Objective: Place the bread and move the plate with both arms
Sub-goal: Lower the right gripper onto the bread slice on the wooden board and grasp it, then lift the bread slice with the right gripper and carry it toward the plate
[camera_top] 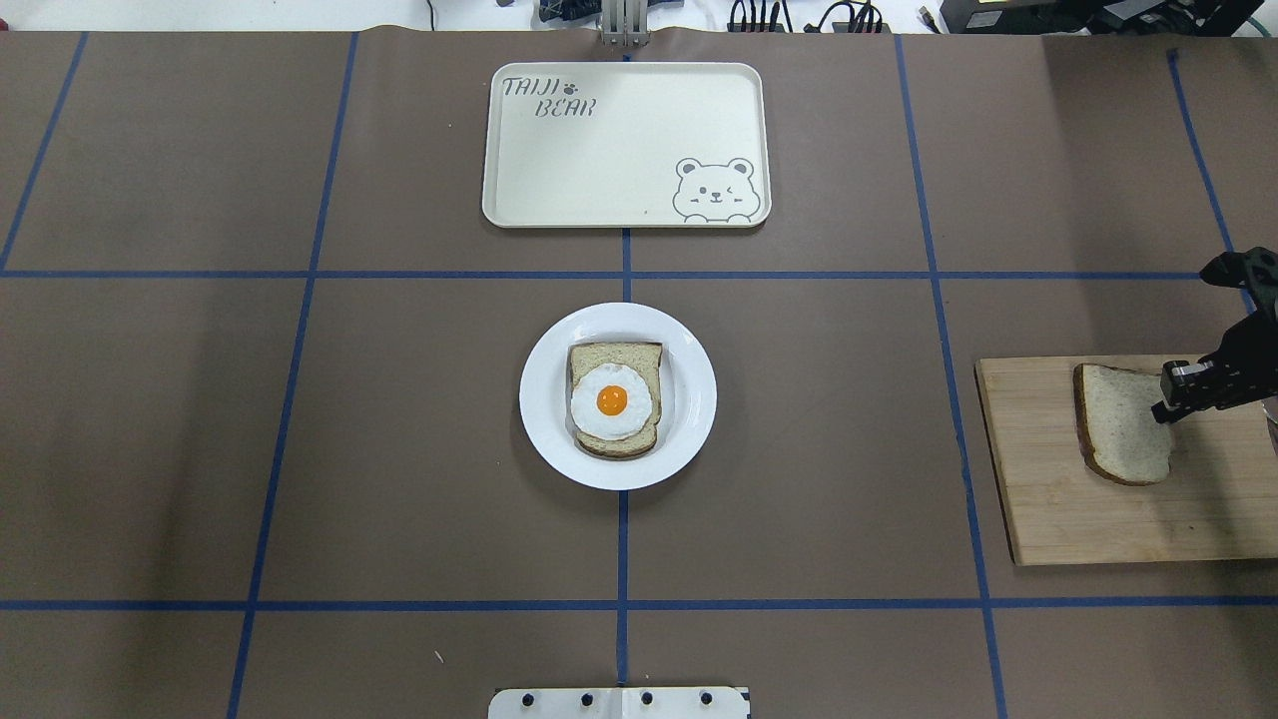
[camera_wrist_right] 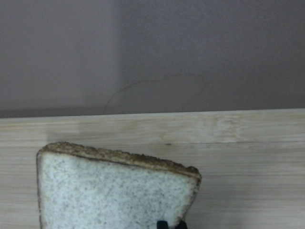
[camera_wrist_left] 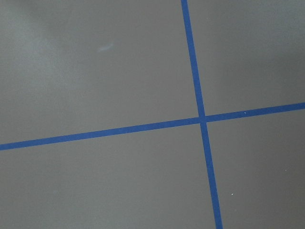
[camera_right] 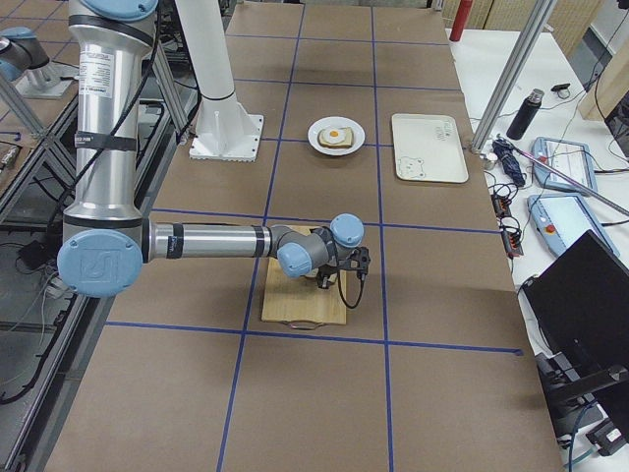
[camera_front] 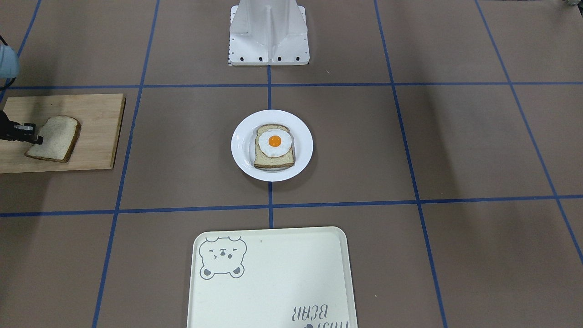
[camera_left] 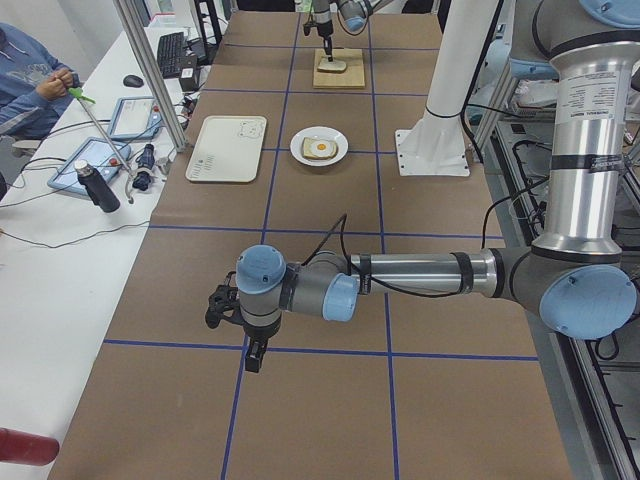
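A plain light-brown speckled bread slice (camera_top: 1123, 424) with a darker crust is being held at one edge by the black two-finger right gripper (camera_top: 1163, 407), at the right edge of the overhead view. The fingers are being kept closed on that edge. In the right wrist view a dark fingertip (camera_wrist_right: 164, 224) is being shown at the bottom of the frame, against the slice. The bread slice is being kept over a rectangular pale wooden cutting board (camera_top: 1098, 519) at the middle right of the overhead view. Whether the gripped edge is raised off the board cannot be told.

A round glossy white plate (camera_top: 544, 399) is being shown at the centre of the overhead view, well apart from the board. A second bread slice topped with a fried egg (camera_top: 611, 399) is being carried on it. A rectangular cream tray with a bear drawing (camera_top: 619, 150) is being shown at the top centre, apart from the plate.

The left gripper (camera_left: 250, 352) is being shown only in the exterior left view, low in the frame, over the brown table covering marked with blue tape lines (camera_wrist_left: 202, 119). Whether it is open or closed cannot be told. Only that covering and crossing tape are being shown in the left wrist view.
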